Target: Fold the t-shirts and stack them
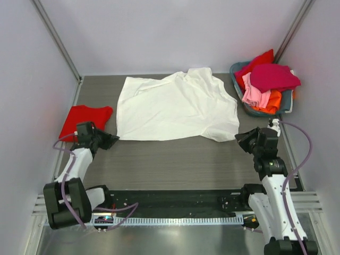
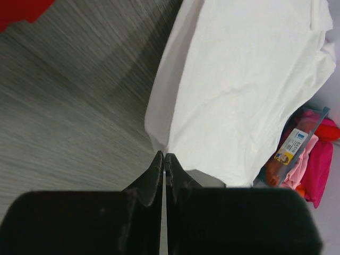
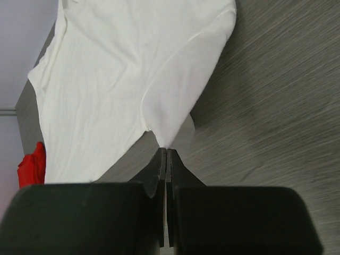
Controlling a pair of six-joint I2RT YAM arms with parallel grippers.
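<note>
A large white t-shirt [image 1: 175,106] lies spread and rumpled across the middle of the grey table [image 1: 175,159]. My left gripper [image 1: 114,139] is shut on its near left corner, and the cloth runs right into the closed tips [image 2: 164,155]. My right gripper [image 1: 238,139] is shut on the near right corner, where the white t-shirt [image 3: 122,79] rises to a point at the tips [image 3: 167,150]. A plain red t-shirt [image 1: 85,118] lies flat at the far left. Magenta [image 1: 273,77], pink [image 1: 255,93], orange [image 1: 271,103] and red t-shirts are heaped in the basket.
The grey-blue plastic basket [image 1: 236,69] stands at the back right corner against the wall. Pale walls with metal posts enclose the table on three sides. A black rail [image 1: 170,199] with the arm bases runs along the near edge.
</note>
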